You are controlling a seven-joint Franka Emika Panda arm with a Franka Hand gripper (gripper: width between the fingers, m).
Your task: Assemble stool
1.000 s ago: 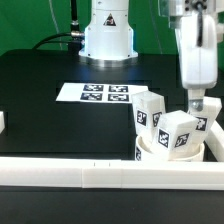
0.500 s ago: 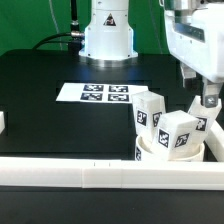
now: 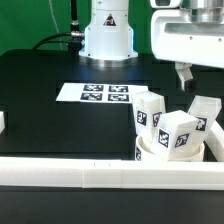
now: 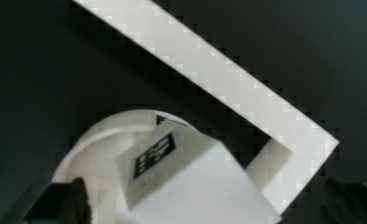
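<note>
The round white seat [image 3: 148, 154] lies at the front of the exterior view's right, against the white rails. Three short white tagged legs rest in it: one at the back left [image 3: 148, 112], one in front [image 3: 180, 133], one at the far right [image 3: 204, 110]. My gripper [image 3: 196, 80] hangs above the far-right leg, clear of it. One dark finger [image 3: 185, 76] shows. In the wrist view a tagged leg [image 4: 180, 170] lies below, between dark fingertips [image 4: 64, 200] that stand wide apart. The gripper is open and empty.
A long white rail [image 3: 90, 172] runs along the front and meets a side rail at the right [image 4: 215, 70]. The marker board [image 3: 104, 94] lies mid-table. The robot base [image 3: 107, 35] stands at the back. A small white part [image 3: 2, 122] sits at the left edge.
My gripper has turned above the far-right leg and shifted a little sideways. The leg stays leaning in the seat. The other legs have not moved.
</note>
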